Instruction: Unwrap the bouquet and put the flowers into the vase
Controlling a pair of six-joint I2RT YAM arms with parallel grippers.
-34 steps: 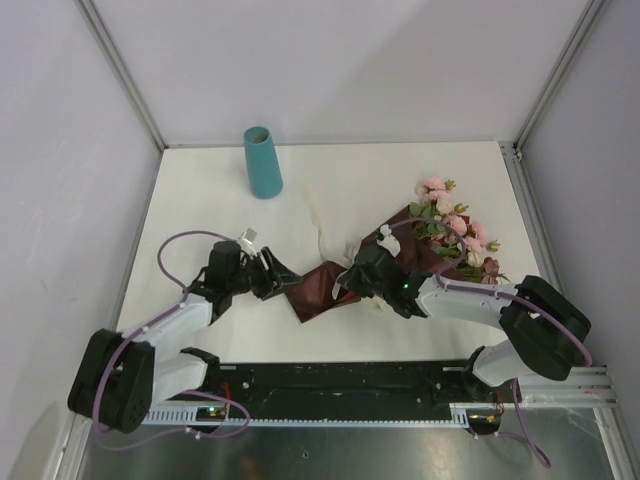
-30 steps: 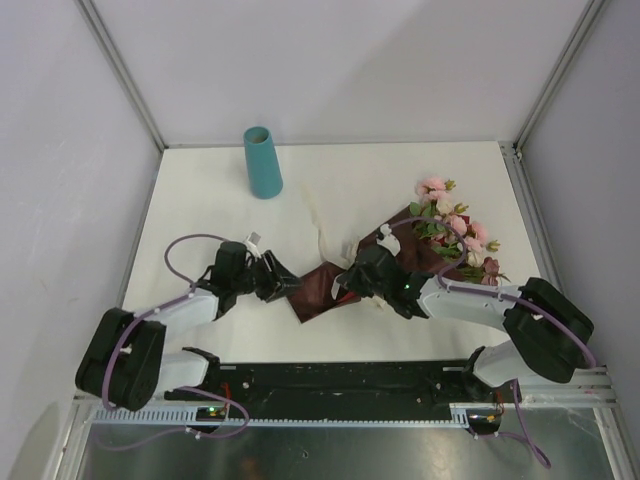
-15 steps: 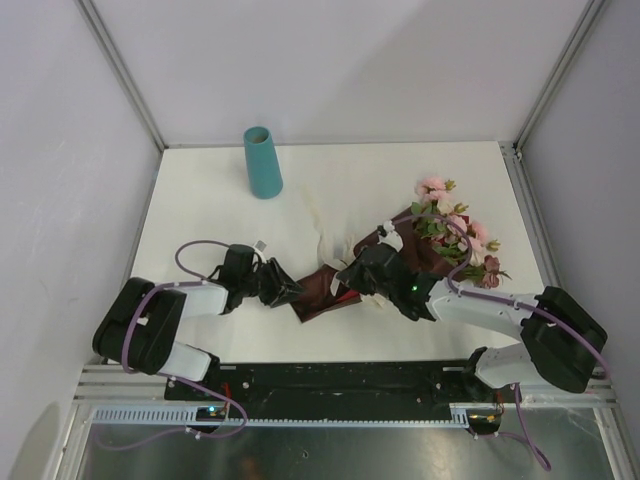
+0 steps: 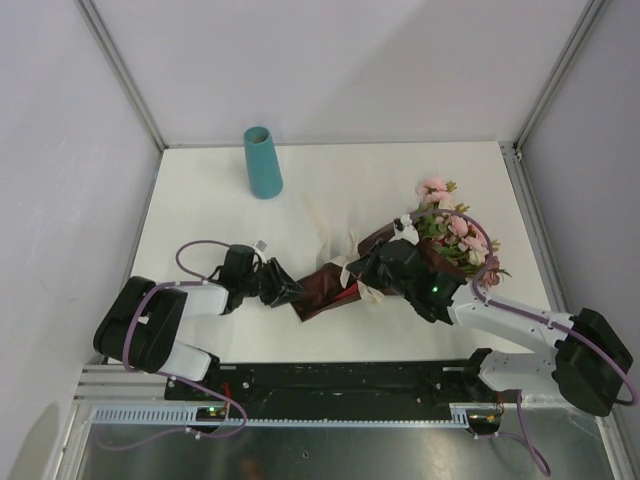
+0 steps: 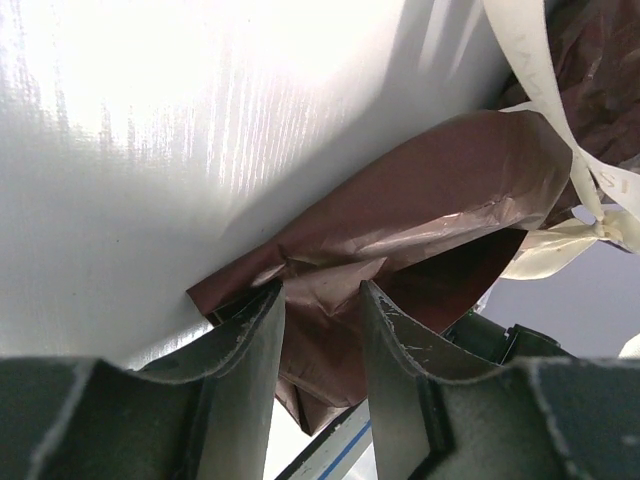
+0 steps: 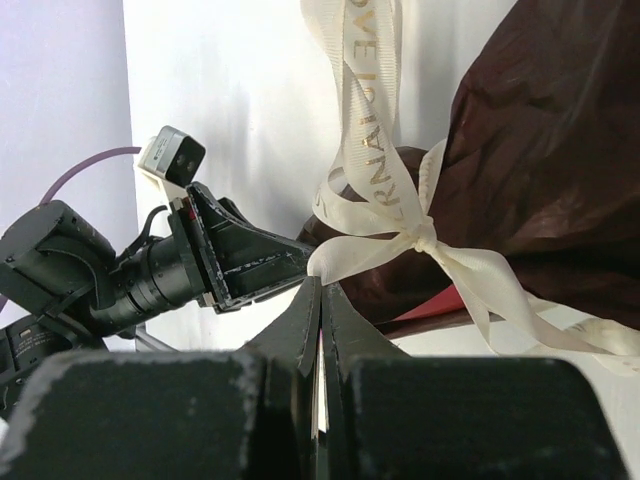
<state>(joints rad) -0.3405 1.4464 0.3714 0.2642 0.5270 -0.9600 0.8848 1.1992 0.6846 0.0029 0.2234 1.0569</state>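
Observation:
The bouquet lies on the white table (image 4: pixel 200 215): dark red wrapping paper (image 4: pixel 322 290) with pink flowers (image 4: pixel 455 225) at its far right end. A cream ribbon (image 6: pixel 375 170) is knotted round its middle. My left gripper (image 4: pixel 288 291) holds the wrapping's near left end; in the left wrist view its jaws (image 5: pixel 322 292) are shut on crinkled wrapping paper (image 5: pixel 420 200). My right gripper (image 6: pixel 320 285) is shut on a loop of the ribbon just left of the knot; from above it sits over the bouquet's middle (image 4: pixel 362 282). The teal vase (image 4: pixel 262 162) stands upright at the far left.
Loose ribbon tails (image 4: pixel 328 243) trail on the table beyond the bouquet. Grey walls and metal frame posts (image 4: pixel 120 70) close in the table on three sides. The arms' base rail (image 4: pixel 340 385) runs along the near edge.
My left gripper has dropped lower and narrowed onto the wrapping's end. The right arm has risen with the ribbon, and the bouquet has shifted slightly.

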